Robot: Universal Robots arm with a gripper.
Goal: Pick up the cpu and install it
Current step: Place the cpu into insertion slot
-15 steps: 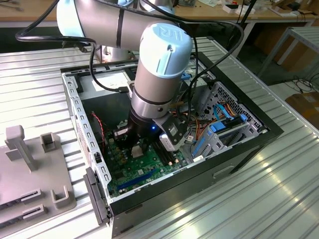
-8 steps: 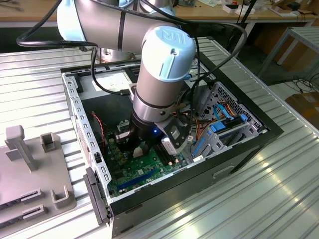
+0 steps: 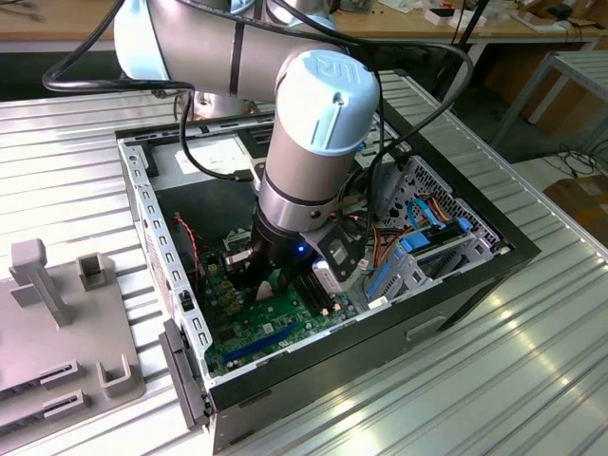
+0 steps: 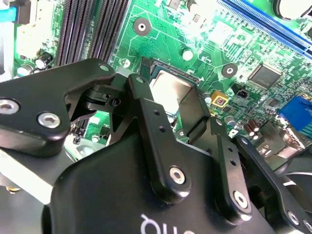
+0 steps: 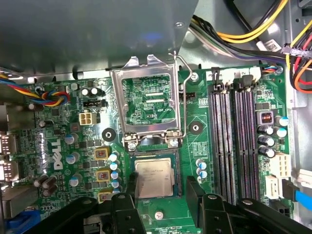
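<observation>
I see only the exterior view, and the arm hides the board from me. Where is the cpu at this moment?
Observer: In the first wrist view the cpu lies flat in its socket.
Operator: Is it covered?
Observer: No. The metal frame stands open beside the cpu, not over it.
Operator: Does anything grip it?
Observer: The claw is open, with one finger on each side of the cpu. I cannot tell whether either one touches it.
</observation>
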